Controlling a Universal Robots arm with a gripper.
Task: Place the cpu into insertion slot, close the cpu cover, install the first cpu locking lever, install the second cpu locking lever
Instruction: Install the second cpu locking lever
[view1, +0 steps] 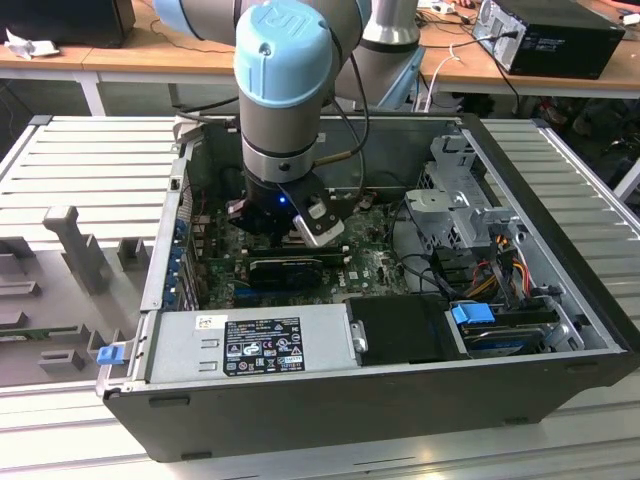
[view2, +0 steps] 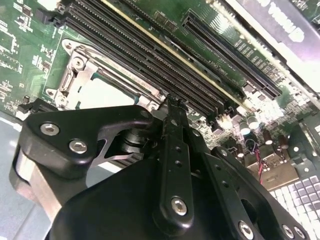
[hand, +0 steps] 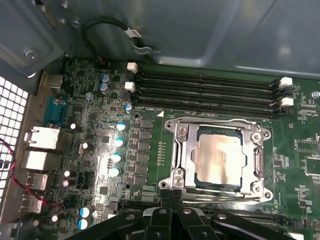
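In the first wrist view the cpu (hand: 220, 155) lies flat in the insertion slot (hand: 218, 183), its silver-tan top showing through the cut-out of the cpu cover (hand: 182, 150). The cover lies down flat over it. Thin metal lever rods (hand: 261, 160) run along the cover's sides. My gripper (hand: 171, 199) is shut with nothing visible between its fingers, its tips just beside the cover's corner (hand: 175, 184). In the second wrist view the shut gripper (view2: 172, 107) sits close over the board beside the cpu cover (view2: 75, 75). In the exterior view my gripper (view1: 292, 225) reaches down into the open computer case (view1: 400, 400).
Long black memory slots (hand: 205, 92) run beside the socket. Blue-topped capacitors (hand: 117, 150) and rear ports (hand: 42, 140) stand on the board. A black expansion card (view1: 290, 270), the power supply (view1: 250, 345) and a drive cage (view1: 455, 200) crowd the case.
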